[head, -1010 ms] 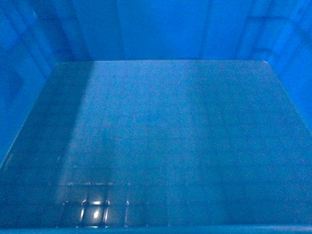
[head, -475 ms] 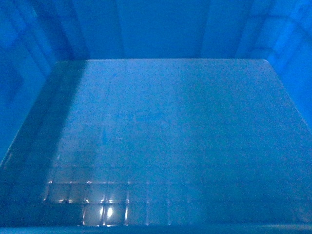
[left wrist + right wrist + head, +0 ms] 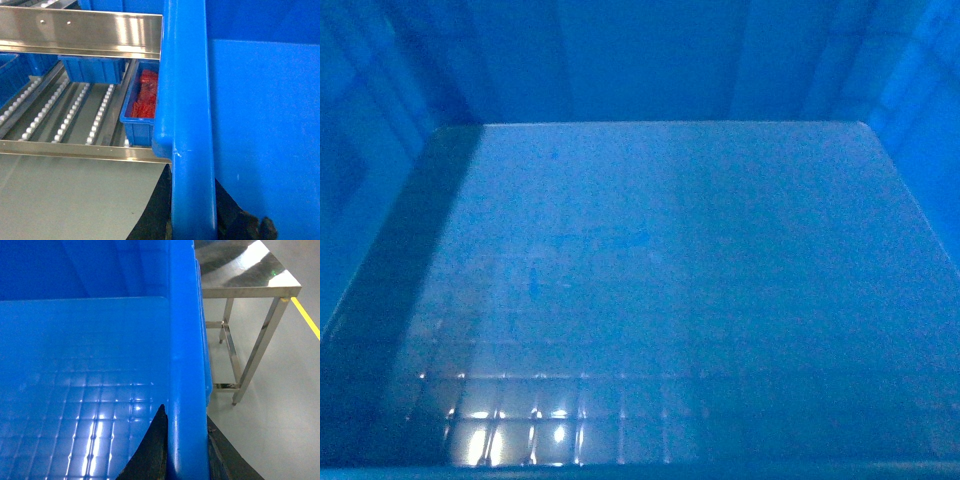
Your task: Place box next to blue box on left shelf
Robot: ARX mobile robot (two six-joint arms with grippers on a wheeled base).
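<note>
Up close, filling the head view: the box (image 3: 660,290), clamped at both side rims. Right gripper (image 3: 187,450) shut over the right rim, one finger inside, one outside. Left gripper (image 3: 200,220) likewise astride the left rim. Beyond, left: roller shelf (image 3: 60,115), small blue bin (image 3: 142,112) of red parts (image 3: 145,95) just beside the box. Right: steel table (image 3: 250,280).

little of the robot shows. in the right wrist view, the right gripper (image 3: 186,450) appears as two matte black fingers (image 3: 152,447), one tapering to a curved point. in the left wrist view, the left gripper (image 3: 192,225) shows dark, lumpy black parts.
</note>
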